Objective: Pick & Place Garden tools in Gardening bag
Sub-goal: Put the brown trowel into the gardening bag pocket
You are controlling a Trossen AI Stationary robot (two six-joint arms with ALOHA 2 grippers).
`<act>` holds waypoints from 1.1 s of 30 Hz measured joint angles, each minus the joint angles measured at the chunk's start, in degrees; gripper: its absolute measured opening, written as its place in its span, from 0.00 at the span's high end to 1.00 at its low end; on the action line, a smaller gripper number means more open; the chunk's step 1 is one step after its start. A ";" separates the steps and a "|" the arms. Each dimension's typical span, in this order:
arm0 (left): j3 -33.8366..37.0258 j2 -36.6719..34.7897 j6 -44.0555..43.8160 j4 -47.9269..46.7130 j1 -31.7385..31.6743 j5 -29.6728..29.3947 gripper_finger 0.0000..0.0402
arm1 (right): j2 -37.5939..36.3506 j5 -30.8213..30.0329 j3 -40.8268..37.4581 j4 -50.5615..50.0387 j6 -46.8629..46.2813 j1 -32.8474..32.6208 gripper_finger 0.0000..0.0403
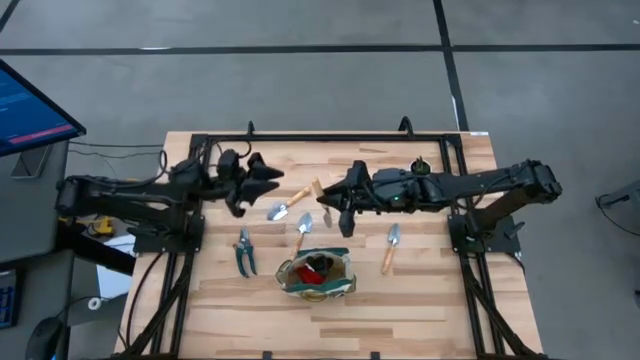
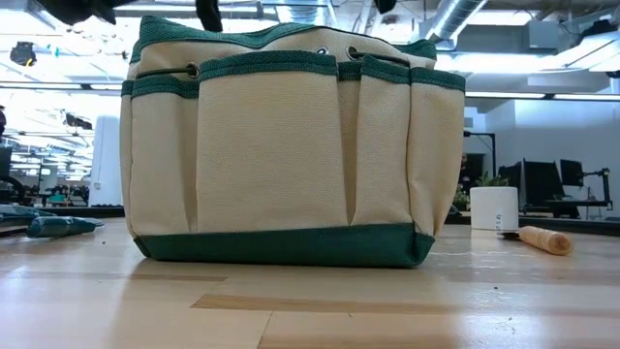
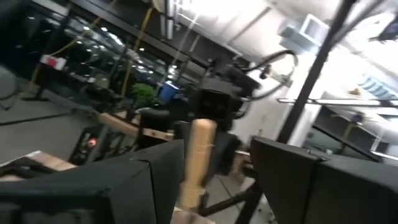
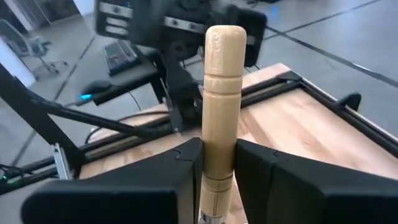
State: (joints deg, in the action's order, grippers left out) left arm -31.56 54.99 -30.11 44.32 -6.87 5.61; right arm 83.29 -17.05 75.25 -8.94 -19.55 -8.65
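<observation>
The bag (image 1: 316,275) sits on the table (image 1: 430,300) near its front edge, mouth up, with red showing inside. In the low view it fills most of the picture: tan fabric pockets with dark green trim along the top and base (image 2: 281,145).

The right gripper (image 1: 325,200) hangs above the table just behind the bag. Its fingers (image 4: 155,180) are clamped on the light wooden handle of a tool (image 4: 219,93), which stands up between them — the blade end shows below. From above, that handle (image 1: 310,190) sticks out from the gripper toward the left arm.

The left gripper (image 1: 262,182) is behind and to the left of the bag, pointed at the right gripper and close to the handle's free end. Its fingers (image 3: 124,186) stand well apart, and the wooden handle (image 3: 198,162) shows in the gap between them; I cannot tell whether they touch it.

Other tools lie around the bag:
- a trowel (image 1: 279,211) behind the bag, to its left, near the left gripper
- a second trowel (image 1: 301,232) just behind the bag
- a third trowel (image 1: 390,247) to the bag's right, its handle (image 2: 544,239) visible at table height
- the green-handled shears (image 1: 244,251) to the bag's left

A small white pot (image 2: 494,206) stands farther back on the bag's right.
</observation>
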 joint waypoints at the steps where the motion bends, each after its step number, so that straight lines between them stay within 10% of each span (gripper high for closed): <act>1: -0.27 0.62 -0.18 -0.03 -0.54 0.11 0.56 | 0.50 -0.12 0.23 0.70 0.02 -0.02 0.86; 14: -5.48 6.65 -1.86 0.56 -4.42 25.30 0.56 | 3.84 14.09 0.03 8.10 3.20 1.16 0.86; 33: -8.82 6.83 -0.50 2.58 -5.30 30.09 0.56 | 8.01 41.44 -0.04 27.09 -0.76 6.13 0.86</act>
State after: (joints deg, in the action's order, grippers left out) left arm -40.38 61.82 -30.62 46.90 -12.18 35.70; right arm 91.30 24.40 75.21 18.15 -20.31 -2.52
